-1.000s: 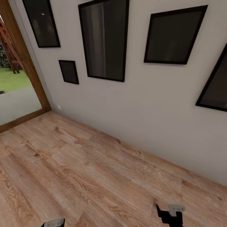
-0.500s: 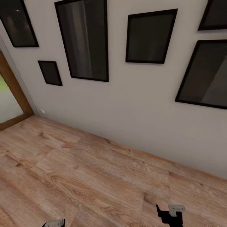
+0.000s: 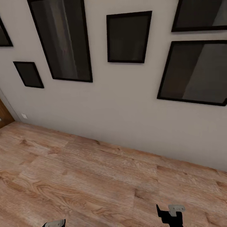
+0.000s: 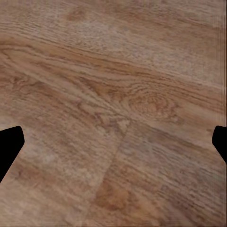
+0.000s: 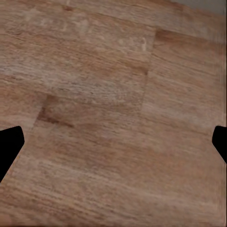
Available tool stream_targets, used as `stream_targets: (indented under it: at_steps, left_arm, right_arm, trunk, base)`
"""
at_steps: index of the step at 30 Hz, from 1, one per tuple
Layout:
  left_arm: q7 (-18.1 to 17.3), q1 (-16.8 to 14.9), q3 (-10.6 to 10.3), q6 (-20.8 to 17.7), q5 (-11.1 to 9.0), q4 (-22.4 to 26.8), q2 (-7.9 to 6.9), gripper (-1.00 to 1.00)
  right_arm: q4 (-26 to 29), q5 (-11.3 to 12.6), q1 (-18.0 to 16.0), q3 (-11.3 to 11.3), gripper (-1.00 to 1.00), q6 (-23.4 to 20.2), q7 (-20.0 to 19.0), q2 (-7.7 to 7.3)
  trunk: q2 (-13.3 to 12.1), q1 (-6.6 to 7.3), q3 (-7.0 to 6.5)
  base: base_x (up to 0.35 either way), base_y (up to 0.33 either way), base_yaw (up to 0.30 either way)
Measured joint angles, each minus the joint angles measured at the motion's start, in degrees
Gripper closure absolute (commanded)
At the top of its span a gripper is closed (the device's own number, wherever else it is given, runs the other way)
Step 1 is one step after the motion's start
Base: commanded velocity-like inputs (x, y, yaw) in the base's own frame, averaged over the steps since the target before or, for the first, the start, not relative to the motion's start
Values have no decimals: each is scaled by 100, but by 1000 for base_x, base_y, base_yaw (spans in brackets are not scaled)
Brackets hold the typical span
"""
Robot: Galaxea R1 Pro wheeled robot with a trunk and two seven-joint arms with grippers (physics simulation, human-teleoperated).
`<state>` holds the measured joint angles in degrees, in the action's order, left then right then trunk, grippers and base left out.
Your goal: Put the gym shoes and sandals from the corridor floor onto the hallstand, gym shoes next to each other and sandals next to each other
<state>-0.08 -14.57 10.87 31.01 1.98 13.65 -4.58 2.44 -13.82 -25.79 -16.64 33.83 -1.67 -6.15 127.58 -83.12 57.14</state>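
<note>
The gym shoes, the sandals and the hallstand are out of view. The corridor floor (image 3: pixel 94 179) of light brown wood planks runs up to a pale wall. At the bottom edge of the head view sit a sliver of my left gripper (image 3: pixel 54 224) and the dark top of my right gripper (image 3: pixel 171 215). In the left wrist view the left gripper (image 4: pixel 113 146) is open over bare planks (image 4: pixel 118 71), its black fingertips (image 4: pixel 9 144) far apart. The right gripper (image 5: pixel 113 146) is open too, with nothing but floor (image 5: pixel 109 94) between its fingertips (image 5: pixel 9 144).
A pale grey wall (image 3: pixel 119 110) stands straight ahead, hung with several dark framed pictures (image 3: pixel 127 37). A strip of brown door frame (image 3: pixel 3 116) shows at the far left, with a small white wall socket (image 3: pixel 24 116) beside it.
The whole head picture has slid left, so the camera has turned right; the doorway with the green outdoors has left the picture. Both grippers hold the same place in the view.
</note>
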Motion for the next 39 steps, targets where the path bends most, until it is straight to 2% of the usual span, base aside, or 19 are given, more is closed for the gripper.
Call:
stream_targets:
  at_steps: [39]
  left_arm:
    - [0,1,0,0,-6,0,1,-100]
  right_arm:
    - [0,4,0,0,-100,0,0,0]
  trunk:
    - [0,0,0]
  base:
    - [0,0,-270]
